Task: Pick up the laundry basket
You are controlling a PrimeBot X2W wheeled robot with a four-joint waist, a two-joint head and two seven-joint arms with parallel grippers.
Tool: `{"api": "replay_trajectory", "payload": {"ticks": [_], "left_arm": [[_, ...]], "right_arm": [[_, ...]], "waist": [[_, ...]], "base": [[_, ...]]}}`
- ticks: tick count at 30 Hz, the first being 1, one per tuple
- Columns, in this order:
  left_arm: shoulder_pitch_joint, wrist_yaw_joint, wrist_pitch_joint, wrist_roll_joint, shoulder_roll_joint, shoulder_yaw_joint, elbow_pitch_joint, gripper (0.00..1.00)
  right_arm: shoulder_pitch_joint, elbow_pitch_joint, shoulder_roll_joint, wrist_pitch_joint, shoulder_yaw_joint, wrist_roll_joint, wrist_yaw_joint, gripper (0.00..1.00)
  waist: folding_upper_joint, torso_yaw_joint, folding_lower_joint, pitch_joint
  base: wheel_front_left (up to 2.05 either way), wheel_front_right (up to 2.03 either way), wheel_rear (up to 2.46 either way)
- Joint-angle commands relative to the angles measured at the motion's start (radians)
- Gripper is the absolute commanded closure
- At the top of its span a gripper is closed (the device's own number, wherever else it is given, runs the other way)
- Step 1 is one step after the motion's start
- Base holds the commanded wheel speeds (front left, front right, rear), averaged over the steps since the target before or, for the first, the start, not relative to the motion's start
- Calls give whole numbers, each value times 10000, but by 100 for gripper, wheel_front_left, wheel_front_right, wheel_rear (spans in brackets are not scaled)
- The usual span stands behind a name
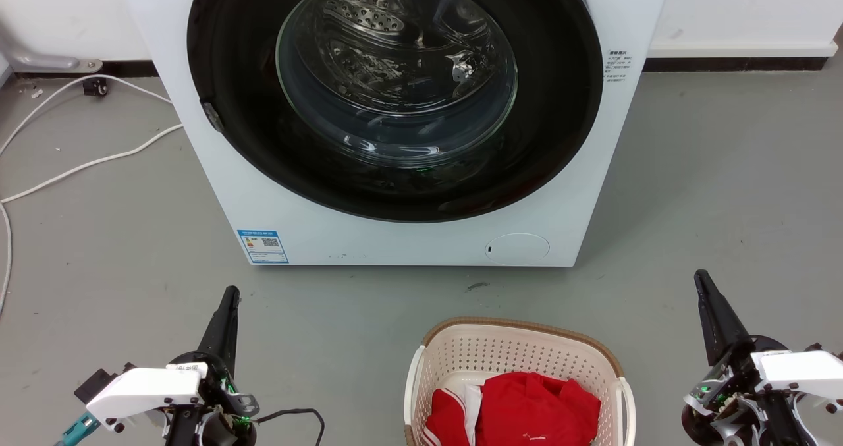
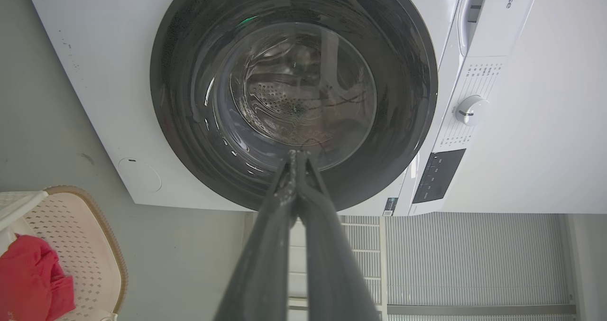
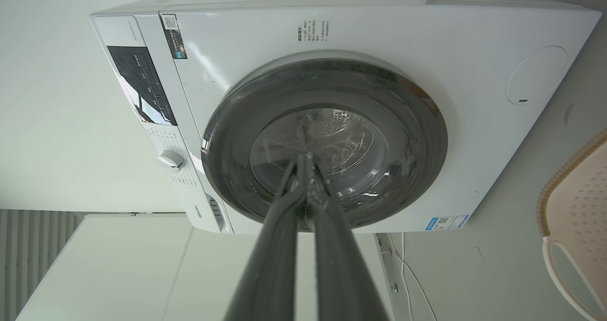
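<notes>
left gripper (image 1: 230, 296): fingers clenched, empty | right gripper (image 1: 702, 278): fingers clenched, empty | laundry basket (image 1: 517, 352): on the floor (image 1: 355, 314) before the washing machine (image 1: 408, 242), between them, likely nearer the right one, to its left

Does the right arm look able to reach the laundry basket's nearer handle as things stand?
Probably yes: the right end effector hovers beside the laundry basket, only bare floor between them, though it is shut.

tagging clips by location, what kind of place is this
Probably a laundry area: a front-loading washer stands on a grey floor, with a basket of red clothes before it.
</notes>
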State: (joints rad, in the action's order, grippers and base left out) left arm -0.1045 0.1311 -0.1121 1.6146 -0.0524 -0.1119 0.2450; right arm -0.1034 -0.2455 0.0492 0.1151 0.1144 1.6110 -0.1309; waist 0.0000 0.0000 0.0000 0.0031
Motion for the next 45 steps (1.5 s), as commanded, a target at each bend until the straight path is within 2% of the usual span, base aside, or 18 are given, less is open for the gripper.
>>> {"api": "replay_trajectory", "payload": {"ticks": [1, 20, 21, 26, 30, 37, 45], "left_arm": [[-89, 33, -48, -23, 10, -34, 11, 100], [-90, 33, -47, -29, 13, -38, 11, 100], [0, 0, -8, -2, 4, -6, 4, 0], [149, -4, 152, -80, 28, 62, 80, 0], [154, -4, 357, -564, 27, -13, -33, 0], [151, -49, 691, -1988, 25, -25, -358, 0], [242, -314, 1043, -3915, 23, 199, -745, 0]], "right_arm": [[-113, -5, 20, 14, -13, 40, 3, 100], [-113, -5, 20, 13, -11, 40, 3, 100], [1, -4, 0, 0, 0, 0, 0, 0], [161, -144, -16, -146, -48, -95, 2, 0], [164, -101, -14, -353, -10, -570, 2, 0], [203, 331, -11, -690, 52, -2266, 2, 0], [324, 826, -7, -1044, -65, -4329, 2, 0]], "waist": [[0, 0, 0, 0], [0, 0, 0, 0], [0, 0, 0, 0], [0, -1, 0, 5], [0, -3, 0, 16], [0, -4, 0, 45], [0, -6, 0, 69]], "base": [[0, 0, 0], [0, 0, 0], [0, 0, 0], [0, 0, 0], [0, 0, 0], [0, 0, 0], [0, 0, 0]]}}
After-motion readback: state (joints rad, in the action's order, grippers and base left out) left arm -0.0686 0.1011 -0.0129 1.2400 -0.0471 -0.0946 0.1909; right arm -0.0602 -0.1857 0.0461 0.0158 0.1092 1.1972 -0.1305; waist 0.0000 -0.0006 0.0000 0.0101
